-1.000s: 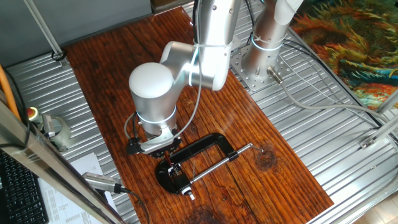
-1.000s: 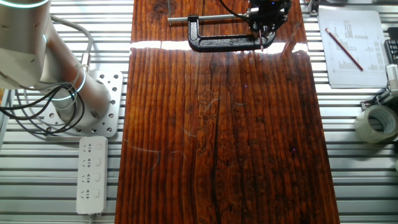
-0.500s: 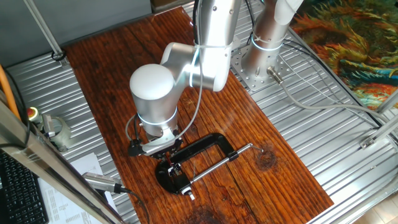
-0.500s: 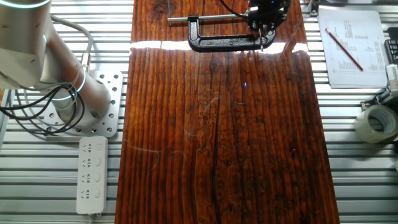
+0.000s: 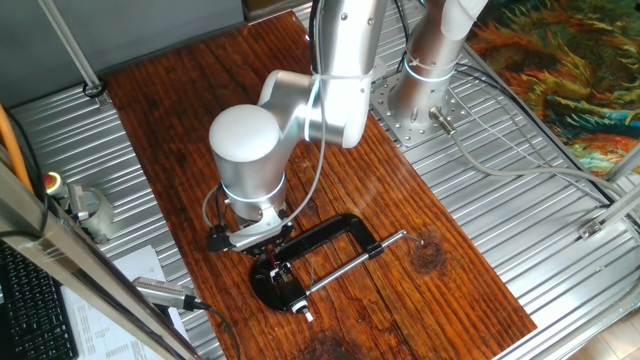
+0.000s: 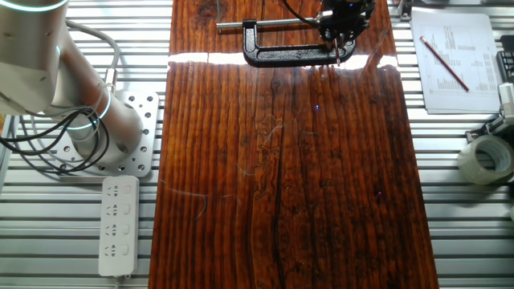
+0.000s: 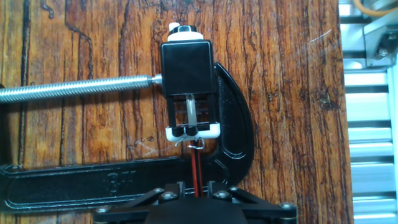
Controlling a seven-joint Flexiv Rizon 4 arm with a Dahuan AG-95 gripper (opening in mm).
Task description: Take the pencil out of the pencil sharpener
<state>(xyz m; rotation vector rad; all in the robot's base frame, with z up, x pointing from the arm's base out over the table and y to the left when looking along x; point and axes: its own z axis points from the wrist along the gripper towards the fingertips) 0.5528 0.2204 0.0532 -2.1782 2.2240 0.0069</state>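
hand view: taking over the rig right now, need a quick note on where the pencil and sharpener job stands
Gripper: low over the C-clamp, jaws on either side of the pencil. Whether they are clamped on it cannot be told.
Pencil: thin dark-red stick running from between the jaws up to the pencil sharpener.
Sharpener: the black and white block at the end of the screw rod, inside the clamp's mouth on the wooden table.
Done: gripper lined up on the pencil.
Left: confirm the grip, then pull the pencil straight back along its length, probably slowly. It does not look drawn out yet.
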